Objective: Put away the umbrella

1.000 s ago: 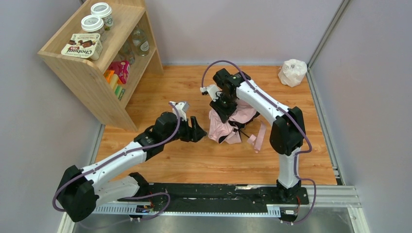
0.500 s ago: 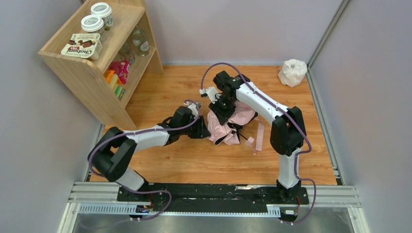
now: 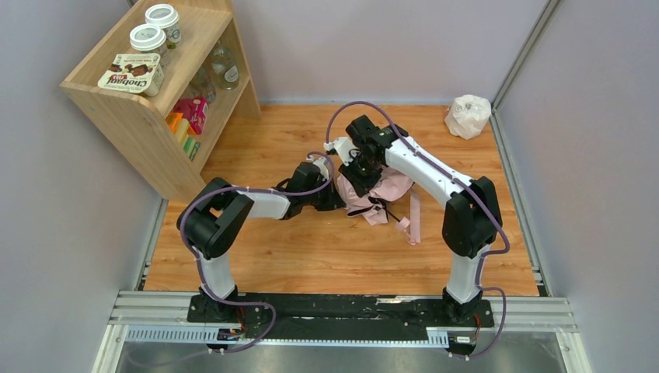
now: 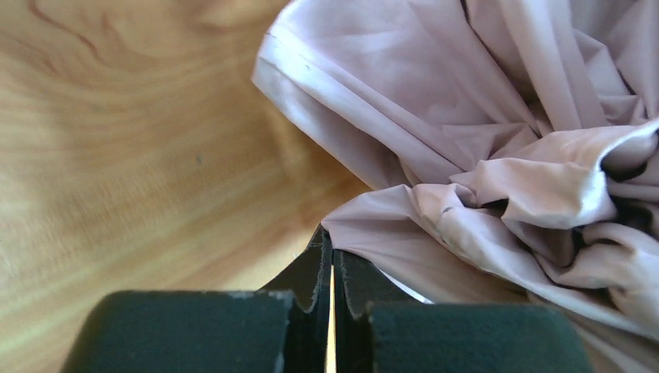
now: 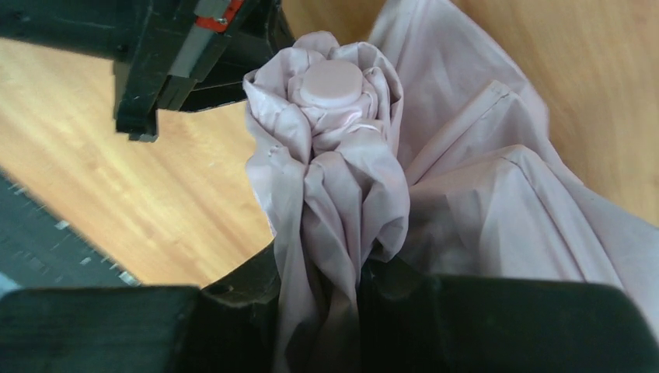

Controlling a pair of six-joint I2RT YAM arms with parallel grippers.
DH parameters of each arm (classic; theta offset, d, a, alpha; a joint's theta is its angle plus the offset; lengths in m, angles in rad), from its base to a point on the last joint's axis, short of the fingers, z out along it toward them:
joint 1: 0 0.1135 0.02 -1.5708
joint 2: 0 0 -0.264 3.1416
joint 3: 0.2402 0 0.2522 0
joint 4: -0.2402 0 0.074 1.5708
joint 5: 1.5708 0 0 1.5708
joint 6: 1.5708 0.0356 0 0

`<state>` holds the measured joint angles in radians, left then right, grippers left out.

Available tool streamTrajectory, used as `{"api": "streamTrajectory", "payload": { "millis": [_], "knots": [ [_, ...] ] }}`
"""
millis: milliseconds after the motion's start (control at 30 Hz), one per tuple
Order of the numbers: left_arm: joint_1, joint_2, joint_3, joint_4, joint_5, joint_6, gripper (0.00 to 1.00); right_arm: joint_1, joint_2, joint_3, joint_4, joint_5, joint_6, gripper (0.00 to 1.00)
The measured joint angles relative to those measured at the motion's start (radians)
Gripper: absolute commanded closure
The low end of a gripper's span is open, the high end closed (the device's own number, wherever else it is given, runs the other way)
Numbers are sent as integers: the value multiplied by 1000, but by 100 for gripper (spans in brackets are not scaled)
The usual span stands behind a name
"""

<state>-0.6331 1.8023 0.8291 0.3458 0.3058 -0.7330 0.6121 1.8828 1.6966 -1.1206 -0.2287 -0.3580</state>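
Left tool (image 4: 331, 250) first: its two dark fingers are pressed flat together, only a hairline of light between them. The tips sit right against a folded edge of the umbrella (image 4: 466, 155). Whether a sliver of cloth is caught in there, the wrist view doesn't settle.

Over to the right tool (image 5: 320, 284). This one is clamped on a gathered neck of the pale pink fabric, with a finger on either side of the bunch. Above the grip, the cloth puckers around a small round pink cap (image 5: 332, 81) that faces the camera. The black body of the left arm (image 5: 179, 54) sits near the upper left of that view, close to the bunch.

From above, the two tools meet at the left side of the pink heap, the left reaching in low from the left, the right bending down from behind. The umbrella lies crumpled on the wooden bench (image 3: 272, 256), around its middle, canopy loose and rumpled. A pink strap (image 3: 415, 211) trails off its right side onto the wood, and a thin black piece (image 3: 388, 208) pokes out beside it.

Further out, a white bag (image 3: 468, 116) sits in the far right corner. A wooden shelf (image 3: 132, 109) stands at the far left, with two white-lidded jars (image 3: 148, 36) and a carton (image 3: 130, 72) on top.
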Motion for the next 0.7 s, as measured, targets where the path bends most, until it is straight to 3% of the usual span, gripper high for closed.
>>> {"api": "streamTrajectory", "payload": {
  "millis": [67, 167, 233, 433, 700],
  "knots": [
    [1, 37, 47, -28, -22, 1, 99, 1, -8, -38, 55, 67, 7, 100],
    [2, 64, 80, -55, -85, 1, 64, 3, -18, -105, 167, 203, 20, 100],
    [10, 65, 82, -66, -118, -2, 53, 7, -19, -146, 231, 299, 28, 100],
    [57, -50, -42, -23, -183, -2, 51, 8, -23, -195, 343, 620, 35, 100],
    [64, -497, -293, -82, -223, -21, 51, 72, -37, -279, 607, 998, -37, 100]
  ]
}}
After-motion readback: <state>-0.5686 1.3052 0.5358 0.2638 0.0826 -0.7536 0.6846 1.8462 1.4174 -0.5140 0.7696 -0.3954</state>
